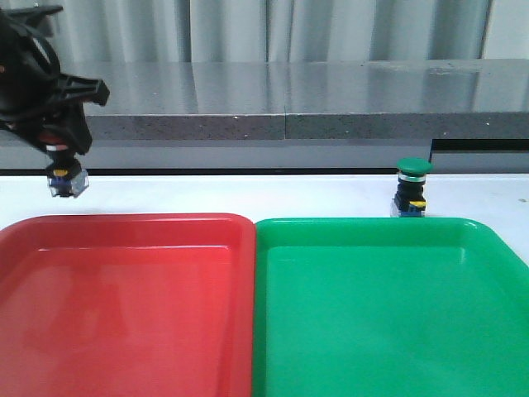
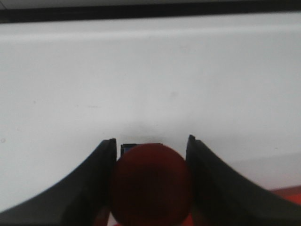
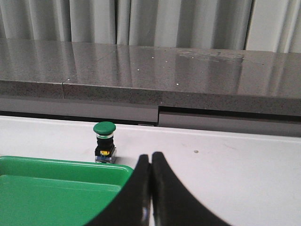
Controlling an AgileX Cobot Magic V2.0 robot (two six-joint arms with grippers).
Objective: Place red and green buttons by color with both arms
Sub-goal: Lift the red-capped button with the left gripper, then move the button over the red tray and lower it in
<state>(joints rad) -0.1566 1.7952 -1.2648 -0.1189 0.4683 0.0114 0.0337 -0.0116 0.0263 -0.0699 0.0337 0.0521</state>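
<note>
Here the left tool (image 2: 150,181) clamps the red button (image 2: 151,184), cap hidden in front; right tool (image 3: 150,188) closed, empty.

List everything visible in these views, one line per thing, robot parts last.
red button: one, red cap, held in the air by the left end effector, above the white table behind the red tray's far left corner.
green button: one, green cap, standing upright on the table just behind the green tray's far edge.
red tray: one, red, front left.
green tray: one, green, front right, beside the red tray.
table: one, white.
ledge: one, grey speckled, behind the table.
curtain: grey, at the back.
left end effector: black, shut on the red button.
right end effector: black, fingers shut, empty.
</note>
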